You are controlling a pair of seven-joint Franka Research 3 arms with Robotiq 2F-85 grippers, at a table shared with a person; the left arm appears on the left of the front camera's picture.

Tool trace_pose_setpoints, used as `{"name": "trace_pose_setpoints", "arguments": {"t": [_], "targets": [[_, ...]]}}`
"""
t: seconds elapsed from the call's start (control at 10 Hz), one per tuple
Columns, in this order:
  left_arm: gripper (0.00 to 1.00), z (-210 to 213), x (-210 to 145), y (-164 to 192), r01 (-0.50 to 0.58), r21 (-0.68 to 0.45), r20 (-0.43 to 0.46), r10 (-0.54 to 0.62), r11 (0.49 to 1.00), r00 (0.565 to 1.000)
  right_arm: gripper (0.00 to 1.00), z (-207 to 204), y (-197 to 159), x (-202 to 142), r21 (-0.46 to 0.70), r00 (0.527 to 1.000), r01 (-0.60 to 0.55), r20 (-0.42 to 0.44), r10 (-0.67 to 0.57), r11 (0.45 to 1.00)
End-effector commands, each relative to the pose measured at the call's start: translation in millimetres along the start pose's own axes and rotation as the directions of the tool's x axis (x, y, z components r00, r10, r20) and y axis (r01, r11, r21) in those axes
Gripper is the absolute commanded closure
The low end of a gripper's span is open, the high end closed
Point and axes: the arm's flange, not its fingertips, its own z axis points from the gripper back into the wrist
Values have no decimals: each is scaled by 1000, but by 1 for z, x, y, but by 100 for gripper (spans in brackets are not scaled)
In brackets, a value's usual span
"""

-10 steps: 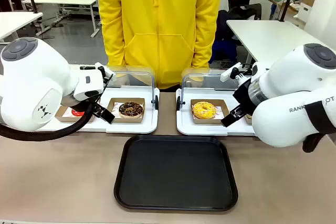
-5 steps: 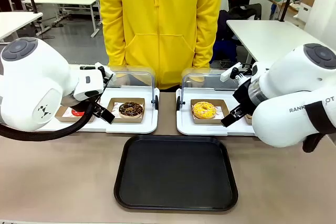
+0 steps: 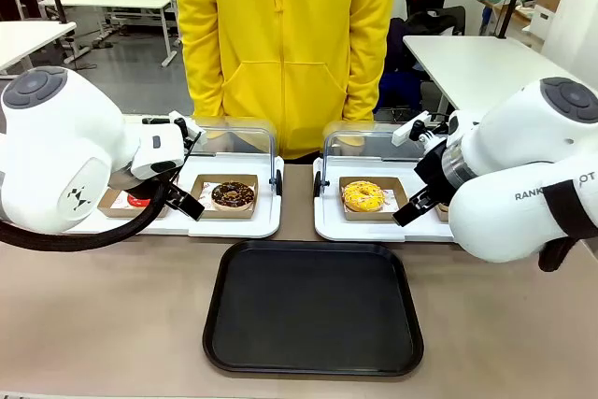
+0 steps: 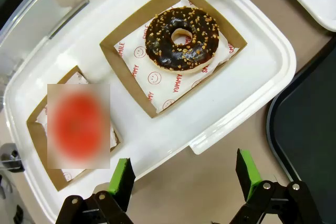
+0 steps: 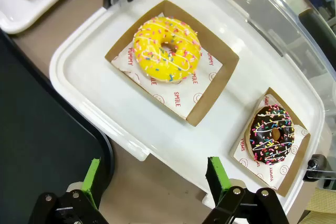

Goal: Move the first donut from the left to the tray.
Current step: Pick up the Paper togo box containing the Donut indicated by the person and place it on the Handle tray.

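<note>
Starting at the left edge of the front view: white bulk of the left arm point(image 3: 56, 151) in the way of the left display tray point(image 3: 252, 224), covering most of the first donut from the left point(image 3: 138, 200). Just a red sliver of it seen there, in its brown cardboard holder point(image 3: 114, 201), at the left end of that display tray and well apart from the tray point(image 3: 313, 310). At lower left of the left wrist view, a blurred red shape in that same holder.

Hovering above the display tray's near rim, the left pincer point(image 4: 185, 174): spread wide, pinching nothing, green pads point(image 4: 125, 174) on either side of a strip of brown bench point(image 3: 112, 324). Just right of the red donut, in a same-sized holder, the chocolate donut point(image 3: 233, 195) with nut crumbs. Behind both, a clear lid point(image 3: 238, 137) raised.

Lower middle of the front view: the tray, black, flat on the bench, just in front of both display trays. Upper middle: a person in a yellow hoodie point(image 3: 285, 35) at the far side.

Right of centre: the right display tray point(image 3: 327, 223), with the yellow donut point(image 3: 363, 196) on it and, at lower right of the right wrist view, a sprinkled chocolate donut point(image 5: 271, 134). Above its near edge, the right pincer point(image 5: 154, 174), likewise spread and gripping nothing.
</note>
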Motion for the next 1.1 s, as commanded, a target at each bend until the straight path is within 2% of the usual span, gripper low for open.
{"name": "trace_pose_setpoints", "arguments": {"t": [0.0,0.2,0.4,0.6,0.7,0.9,1.0], "targets": [[0,25,20,14,-3,-51,56,6,999,998,0,28,-9,27,-19,999,-5,36,5,1000],[0,81,56,49,5,-120,111,8,993,994,0,87,-38,69,37,997,5,81,-8,999],[0,124,70,85,106,-242,114,-81,964,990,0,138,-85,77,137,994,-16,111,1,990],[0,145,58,130,225,-356,172,-173,907,970,0,173,-151,54,257,983,-87,181,40,963],[0,154,43,155,286,-395,235,-205,873,950,0,183,-185,31,316,962,-182,254,102,931],[0,169,5,209,362,-401,370,-212,842,904,0,192,-253,-26,352,927,-218,365,81,911],[0,172,-15,228,399,-386,436,-217,831,873,0,191,-273,-48,395,899,-253,433,64,883]]}}
